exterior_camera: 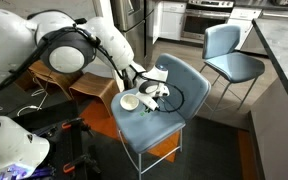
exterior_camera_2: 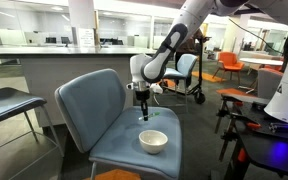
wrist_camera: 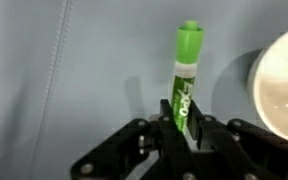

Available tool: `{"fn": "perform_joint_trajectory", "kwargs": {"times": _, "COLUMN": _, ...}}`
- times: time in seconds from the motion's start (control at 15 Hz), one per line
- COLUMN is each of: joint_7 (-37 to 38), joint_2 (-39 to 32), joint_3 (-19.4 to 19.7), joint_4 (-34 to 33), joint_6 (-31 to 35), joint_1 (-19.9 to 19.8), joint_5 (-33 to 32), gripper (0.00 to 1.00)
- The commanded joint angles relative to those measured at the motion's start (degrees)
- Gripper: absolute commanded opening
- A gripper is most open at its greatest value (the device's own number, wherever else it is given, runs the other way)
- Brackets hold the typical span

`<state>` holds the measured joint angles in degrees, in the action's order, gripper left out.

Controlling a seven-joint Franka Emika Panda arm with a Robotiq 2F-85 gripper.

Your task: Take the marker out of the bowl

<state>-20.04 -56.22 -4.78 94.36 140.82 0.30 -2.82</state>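
My gripper [wrist_camera: 181,118] is shut on the green marker [wrist_camera: 187,70], which points away from the fingers over the blue-grey chair seat [wrist_camera: 74,70]. In both exterior views the gripper [exterior_camera_2: 144,108] [exterior_camera: 150,98] hangs just above the seat, beside the white bowl [exterior_camera_2: 153,141] [exterior_camera: 130,102], with the marker [exterior_camera_2: 144,115] held nearly flat at the fingertips. The bowl's rim shows at the right edge of the wrist view [wrist_camera: 282,85]. The bowl looks empty.
The blue-grey chair [exterior_camera_2: 94,100] has a raised backrest behind the gripper. A second blue chair [exterior_camera: 229,52] stands farther off. Wooden stools sit beside the arm. Office chairs and a scooter [exterior_camera_2: 194,75] stand in the background.
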Motion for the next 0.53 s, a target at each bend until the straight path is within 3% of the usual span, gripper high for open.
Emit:
{"fn": "perform_joint_trajectory", "kwargs": {"times": 0.0, "joint_7": 1.87, "joint_2": -2.87, "joint_3": 0.91, "joint_4": -3.69, "joint_6": 0.16, "joint_1": 0.66, "joint_5": -2.19, "gripper": 0.05}}
{"fn": "perform_joint_trajectory", "kwargs": {"times": 0.47, "joint_7": 2.91, "joint_2": -6.05, "joint_3": 1.04, "joint_4": -7.54, "joint_6": 1.05, "joint_1": 0.83, "joint_5": -2.43, "gripper": 0.05}}
